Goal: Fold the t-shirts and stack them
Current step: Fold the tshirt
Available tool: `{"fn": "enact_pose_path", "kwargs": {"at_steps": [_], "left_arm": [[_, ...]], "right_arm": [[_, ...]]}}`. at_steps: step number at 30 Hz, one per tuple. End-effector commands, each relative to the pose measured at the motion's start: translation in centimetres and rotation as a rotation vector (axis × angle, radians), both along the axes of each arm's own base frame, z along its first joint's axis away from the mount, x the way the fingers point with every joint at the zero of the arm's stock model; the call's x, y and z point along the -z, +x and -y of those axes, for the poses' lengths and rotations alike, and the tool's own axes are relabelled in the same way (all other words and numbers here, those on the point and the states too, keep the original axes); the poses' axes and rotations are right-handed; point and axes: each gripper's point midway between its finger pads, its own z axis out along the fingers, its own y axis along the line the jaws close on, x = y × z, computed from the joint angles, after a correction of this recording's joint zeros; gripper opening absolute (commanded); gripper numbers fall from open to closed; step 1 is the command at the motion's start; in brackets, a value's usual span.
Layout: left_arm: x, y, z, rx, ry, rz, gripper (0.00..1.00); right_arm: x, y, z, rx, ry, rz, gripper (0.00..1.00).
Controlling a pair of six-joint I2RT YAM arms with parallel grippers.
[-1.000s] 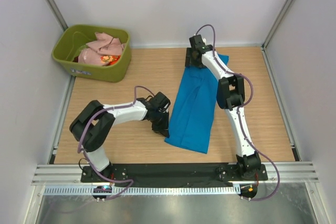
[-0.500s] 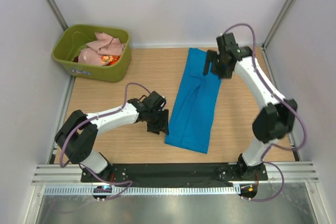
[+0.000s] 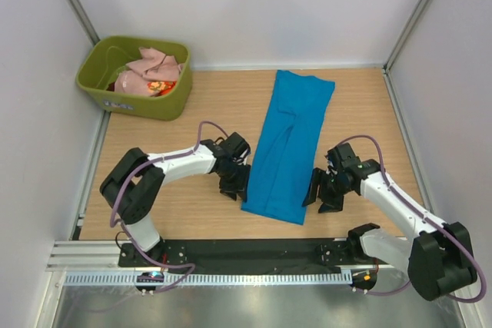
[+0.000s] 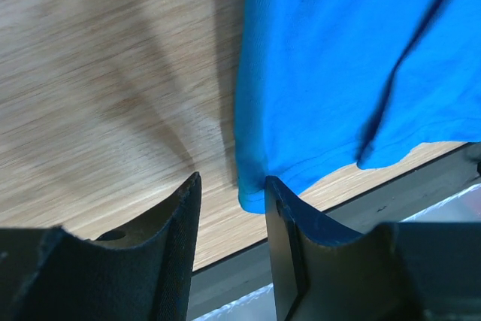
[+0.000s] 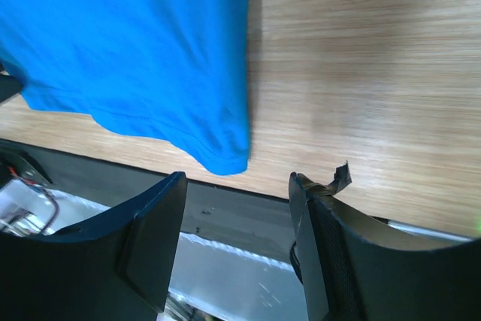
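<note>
No words or numbers can be read anywhere. The olive-green tub [image 3: 146, 105] at ten o'clock bears a small pale sticker [image 3: 117, 103] on its near wall. The sticker's print is too small to make out.

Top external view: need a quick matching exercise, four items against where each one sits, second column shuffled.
1. blue t-shirt
2. pink t-shirt
3. olive-green tub
4. right pincer

A. far-left corner of the table
B. bundled inside the tub
C. open, beside the blue t-shirt's near-right corner
D. laid out as a long strip mid-table

Pairs: 1-D, 2-B, 3-A, 4-C
</note>
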Motion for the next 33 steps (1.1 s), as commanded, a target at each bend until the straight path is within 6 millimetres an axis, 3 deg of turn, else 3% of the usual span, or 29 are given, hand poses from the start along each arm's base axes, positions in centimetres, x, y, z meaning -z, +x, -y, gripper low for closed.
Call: {"fn": "enact_pose_path", "kwargs": {"at_steps": [1,13,25,33], "left_arm": [[0.0,-0.5,0.4,0.04,-0.029,-0.03,0.41],[1.4,-0.8,-0.2,0.039,0.008,-0.055,0.41],[0.6,-1.6,0.7,0.036,-0.065,-0.085,0.45],[1.7,-2.0,0.5,0.039,-0.047,-0.117,0.33]], "right_arm": [[-0.7,1.4,-1.9,0.071,0.102,0.058,0.64],[4.3,-0.8,-1.6,0.101,0.082,-0.063,0.59],[5.3,-2.1,-1.4,0.091,0.064,-0.087,0.49],[6.3,-2.6,-1.7,0.057,0.041,-0.126,0.41]]}}
